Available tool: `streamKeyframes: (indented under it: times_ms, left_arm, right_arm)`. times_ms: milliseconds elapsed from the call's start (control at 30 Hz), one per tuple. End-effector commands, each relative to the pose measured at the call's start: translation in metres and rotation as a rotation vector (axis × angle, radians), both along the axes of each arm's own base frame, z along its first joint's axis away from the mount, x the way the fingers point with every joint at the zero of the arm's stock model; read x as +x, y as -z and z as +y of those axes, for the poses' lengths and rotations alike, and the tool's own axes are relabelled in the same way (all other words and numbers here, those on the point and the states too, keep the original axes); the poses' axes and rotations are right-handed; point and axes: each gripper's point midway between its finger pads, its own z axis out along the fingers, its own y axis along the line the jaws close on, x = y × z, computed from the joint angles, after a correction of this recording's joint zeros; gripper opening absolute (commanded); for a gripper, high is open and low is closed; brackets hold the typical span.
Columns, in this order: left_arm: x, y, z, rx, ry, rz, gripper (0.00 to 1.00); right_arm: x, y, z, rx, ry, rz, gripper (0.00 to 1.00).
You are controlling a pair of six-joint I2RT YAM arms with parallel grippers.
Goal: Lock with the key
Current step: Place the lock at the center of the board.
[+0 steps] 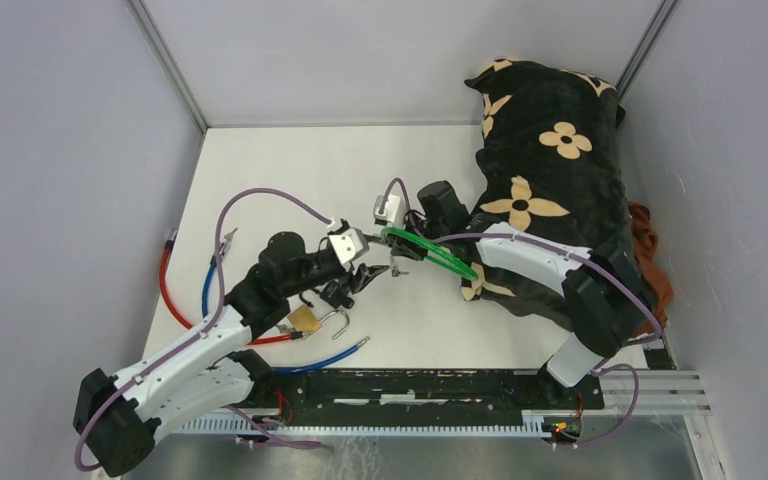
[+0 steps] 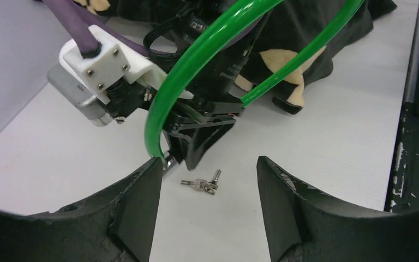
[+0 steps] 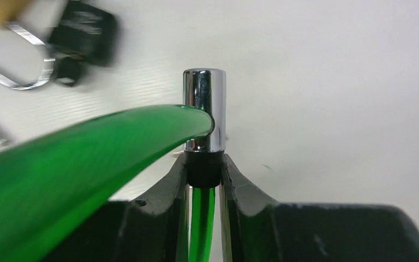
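While hovering open and empty over the keys (image 2: 201, 184), risks knocking them away with the left gripper (image 2: 208, 169) or snagging the green cable lock (image 3: 87, 164) clenched by the right gripper (image 3: 204, 161).

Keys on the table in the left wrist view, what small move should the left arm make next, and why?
Probably draw the left gripper back away from the keys, still open. Its jaws stand open with the keys lying loose on the table ahead between them, while the right gripper grips the green cable lock by its chrome end.
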Motion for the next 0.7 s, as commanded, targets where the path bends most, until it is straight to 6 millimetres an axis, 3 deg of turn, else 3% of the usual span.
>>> streamKeyframes:
  times_ms: [0,233,400,667]
  left_arm:
    - [0.01,-0.01,0.028,-0.034,-0.162,-0.023,0.71]
    - [0.028,0.011,0.079,-0.097,-0.414,0.062,0.75]
    - [0.042,0.009,0.108,-0.176,-0.541,0.058,0.76]
    - [0.043,0.015,0.125,-0.217,-0.612,0.061,0.81]
  right_arm:
    - [0.091,-0.019,-0.027,-0.092,0.387,-0.231,0.0]
    - [0.144,0.001,-0.064,-0.285,0.671,-0.415,0.0]
    - [0.153,0.029,-0.073,-0.498,0.671,-0.493,0.01]
    - [0.145,0.04,-0.09,-0.645,0.633,-0.546,0.38]
